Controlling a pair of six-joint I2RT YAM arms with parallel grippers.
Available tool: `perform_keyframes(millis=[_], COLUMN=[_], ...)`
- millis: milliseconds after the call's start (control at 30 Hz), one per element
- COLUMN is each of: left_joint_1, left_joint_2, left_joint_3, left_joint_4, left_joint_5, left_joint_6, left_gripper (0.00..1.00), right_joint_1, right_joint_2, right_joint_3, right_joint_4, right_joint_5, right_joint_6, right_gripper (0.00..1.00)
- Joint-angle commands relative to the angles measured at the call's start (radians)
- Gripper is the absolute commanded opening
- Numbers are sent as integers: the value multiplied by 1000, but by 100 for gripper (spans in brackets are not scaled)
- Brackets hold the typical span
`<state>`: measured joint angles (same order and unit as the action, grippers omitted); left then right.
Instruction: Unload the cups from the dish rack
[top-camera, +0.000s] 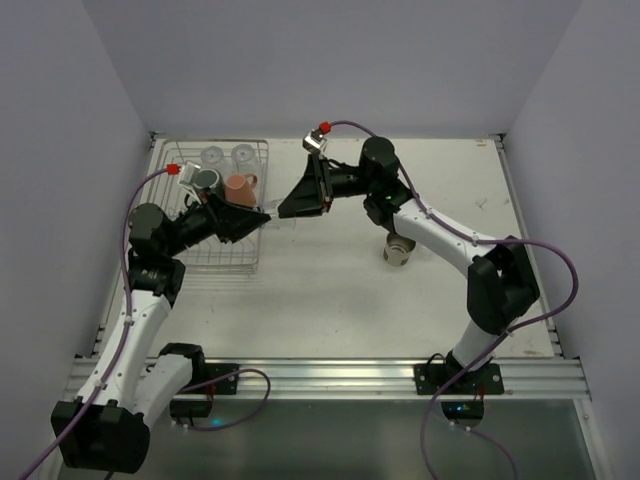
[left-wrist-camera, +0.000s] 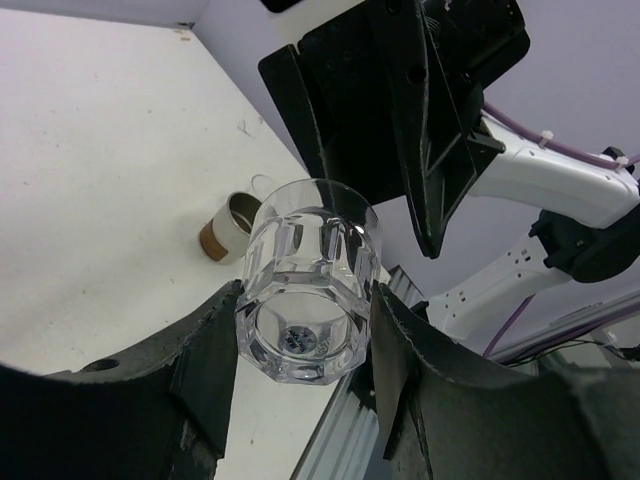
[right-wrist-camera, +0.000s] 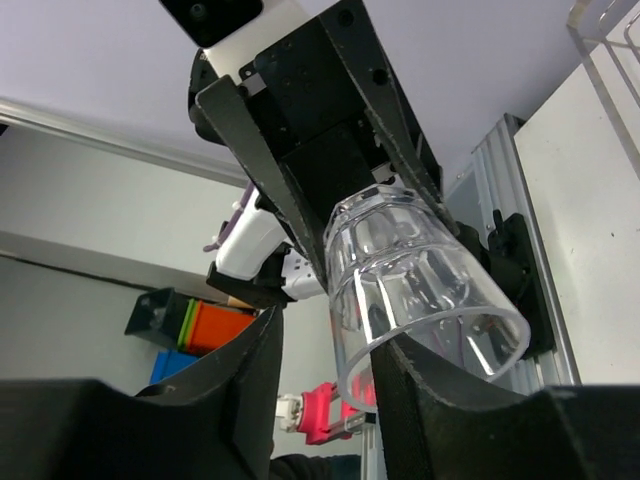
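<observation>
A clear glass (left-wrist-camera: 310, 290) hangs in mid-air just right of the dish rack (top-camera: 225, 262), and my left gripper (left-wrist-camera: 308, 330) is shut on its base. My right gripper (right-wrist-camera: 335, 360) faces it from the right and stands open round the glass's rim (right-wrist-camera: 420, 290). One finger touches the wall; the other stands a gap away. In the top view the two grippers meet nose to nose: left (top-camera: 265, 217), right (top-camera: 283, 210). Two clear glasses (top-camera: 228, 155), a dark mug (top-camera: 207, 179) and a pink mug (top-camera: 239, 187) stay in the rack. A tan cup (top-camera: 398, 250) stands on the table.
The rack sits at the table's back left corner, close to the left wall. The tan cup (left-wrist-camera: 228, 228) stands under the right arm's forearm (top-camera: 440, 230). An aluminium rail (top-camera: 330, 375) runs along the near edge.
</observation>
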<state>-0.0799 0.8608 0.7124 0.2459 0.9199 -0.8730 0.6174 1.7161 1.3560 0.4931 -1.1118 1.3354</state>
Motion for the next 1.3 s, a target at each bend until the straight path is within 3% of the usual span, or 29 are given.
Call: perform_keyframes(millis=[0,133,167,233,267,300,433,567,633,767,933,1133,1267], left_joint_1=[-27,-46,-47,-47,-47,-47,-47,-47,-47,-47,-47,-47,-47], left_joint_2=[18,37,40,40,38,34,-2,14,17,32,89,147,178], left_joint_3=[-27,-31,-33,-33,-31,-30,2,97,130,157,180,176,162], left_joint_4=[55,64,69,75,69,58,-40,-305,-393,-483,-548,-551,-525], left_joint_5=[4,-1,-1,0,2,-9,-93,-237,-379,-506,-650,-704,-687], left_joint_6=[-14,-11,-12,-14,-11,-4,75,218,256,324,338,339,351], left_gripper=[0,0,0,2,23,97,100,100,100,100,100,100,100], right_joint_1=[8,10,8,7,5,4,-30,-106,-158,-251,-288,-295,-297], right_joint_2=[-4,5,7,2,-3,-16,-65,-130,-186,-265,-306,-314,-308], right_joint_3=[17,-6,-15,-21,-27,-26,-24,-77,-75,-80,-23,-32,-46], right_joint_4=[114,206,211,188,164,126,-112,-276,-498,-799,-1167,-1319,-1349], right_joint_5=[18,20,18,26,32,38,78,131,194,363,854,1258,1388], right_joint_6=[64,119,131,124,85,56,-106,-261,-376,-629,-820,-910,-917], right_gripper=[41,17,0,0,0,0,0,0,0,0,0,0,0])
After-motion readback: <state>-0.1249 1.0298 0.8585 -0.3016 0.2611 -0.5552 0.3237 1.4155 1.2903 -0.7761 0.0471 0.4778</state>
